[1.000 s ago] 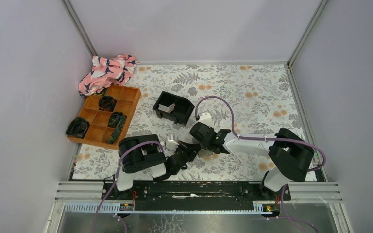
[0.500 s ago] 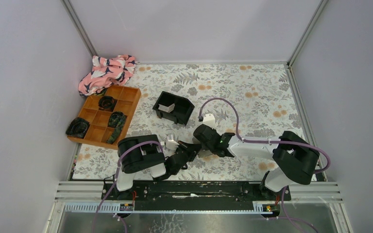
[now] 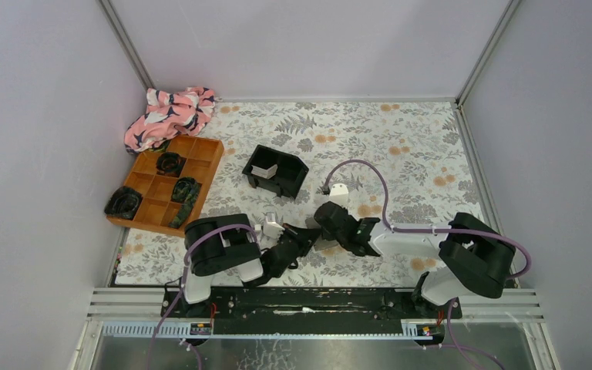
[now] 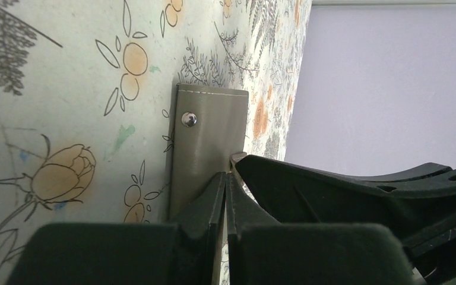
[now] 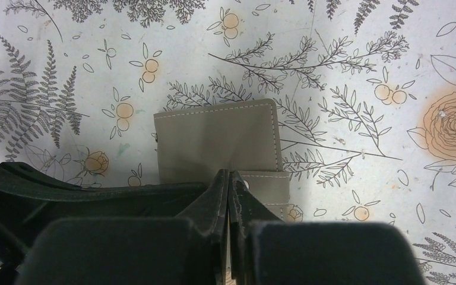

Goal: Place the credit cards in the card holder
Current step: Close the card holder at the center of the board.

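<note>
The grey-taupe card holder (image 5: 219, 139) lies folded on the floral table, its snap flap (image 5: 267, 190) to one side. In the left wrist view it (image 4: 205, 139) shows a metal stud. My left gripper (image 4: 225, 174) is shut with its tips on the holder's near edge. My right gripper (image 5: 230, 173) is shut with its tips at the seam between body and flap. From above the two grippers, left (image 3: 308, 233) and right (image 3: 328, 233), meet over the holder and hide most of it. A stack of pale cards lies in the black tray (image 3: 291, 182).
An orange compartment tray (image 3: 208, 164) with dark bundles sits at the left. A pink patterned cloth (image 3: 171, 112) lies in the back left corner. The enclosure walls stand close on all sides.
My right arm's elbow and wrist have swung to the right and nearer, while its gripper stayed by the card holder. My left arm has not moved.
</note>
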Controlling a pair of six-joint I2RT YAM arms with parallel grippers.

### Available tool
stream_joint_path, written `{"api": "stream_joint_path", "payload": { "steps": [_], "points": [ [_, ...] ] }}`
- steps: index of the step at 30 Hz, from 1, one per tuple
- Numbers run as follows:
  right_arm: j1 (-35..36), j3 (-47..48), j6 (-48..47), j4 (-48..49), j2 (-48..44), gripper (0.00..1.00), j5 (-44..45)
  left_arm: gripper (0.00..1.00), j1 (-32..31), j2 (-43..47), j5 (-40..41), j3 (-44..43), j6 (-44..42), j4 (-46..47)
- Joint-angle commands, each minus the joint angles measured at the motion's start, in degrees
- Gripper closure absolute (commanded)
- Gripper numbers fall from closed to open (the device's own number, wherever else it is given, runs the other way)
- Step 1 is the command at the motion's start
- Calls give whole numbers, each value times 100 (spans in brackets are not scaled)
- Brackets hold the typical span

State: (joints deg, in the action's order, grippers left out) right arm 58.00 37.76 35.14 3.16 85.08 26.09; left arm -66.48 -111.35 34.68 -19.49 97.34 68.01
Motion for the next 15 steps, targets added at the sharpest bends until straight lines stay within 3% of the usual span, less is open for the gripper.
{"api": "stream_joint_path", "payload": {
  "steps": [1, 15],
  "points": [
    [98, -405, 284, -448, -9, 100, -318, 94, -48, -30, -204, 9, -310, -1173],
    [76, -1243, 685, 112, -282, 100, -148, 94, -55, 61, -185, -70, -352, -1443]
  ]
}}
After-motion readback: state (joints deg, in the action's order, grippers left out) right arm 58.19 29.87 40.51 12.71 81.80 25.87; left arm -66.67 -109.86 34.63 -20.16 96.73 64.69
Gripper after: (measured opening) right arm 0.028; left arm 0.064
